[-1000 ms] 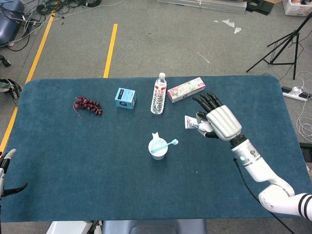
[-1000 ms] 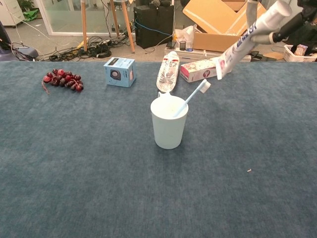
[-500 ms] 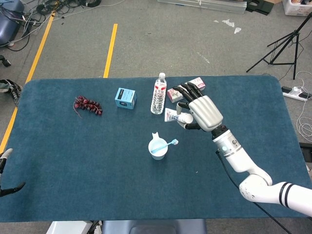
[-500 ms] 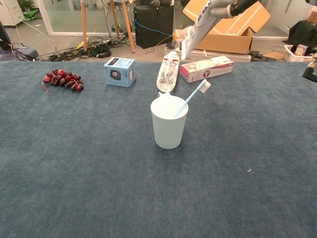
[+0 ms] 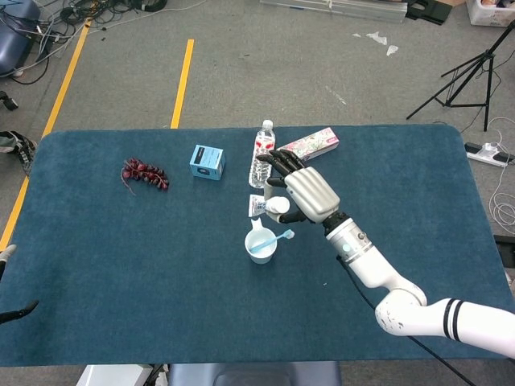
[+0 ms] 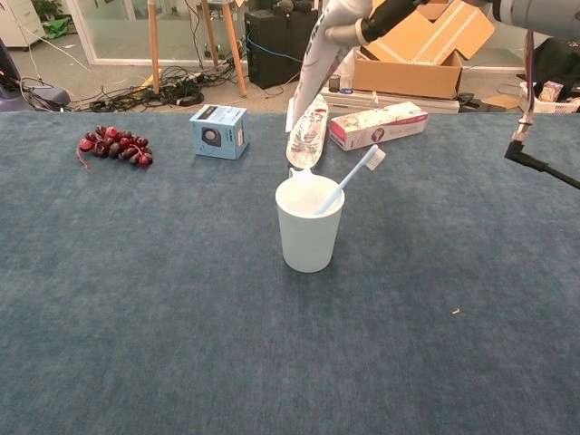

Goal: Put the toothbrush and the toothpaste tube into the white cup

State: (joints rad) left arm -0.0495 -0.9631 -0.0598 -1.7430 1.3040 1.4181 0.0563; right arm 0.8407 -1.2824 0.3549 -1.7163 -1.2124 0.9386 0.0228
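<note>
The white cup (image 5: 261, 245) (image 6: 308, 234) stands near the table's middle. A blue-and-white toothbrush (image 5: 275, 238) (image 6: 352, 177) leans in it, head up to the right. My right hand (image 5: 299, 191) holds the white toothpaste tube (image 5: 260, 207) (image 6: 316, 60) just above and behind the cup, tube slanted with its flat end down toward the cup's rim. In the chest view the tube, fingers (image 6: 391, 13) and part of the arm at the top edge show. My left hand (image 5: 6, 273) is only a sliver at the far left edge; its state is unclear.
Behind the cup lie a clear water bottle (image 5: 260, 155) (image 6: 308, 132), a flowered toothpaste box (image 5: 309, 145) (image 6: 378, 124), a light blue box (image 5: 207, 162) (image 6: 217, 130) and a bunch of dark red grapes (image 5: 145, 173) (image 6: 114, 144). The blue table cloth (image 5: 121, 265) spreads around.
My right hand carried the toothpaste tube leftward, from the right of the cup to just above and behind it. The left hand slid further out of view.
</note>
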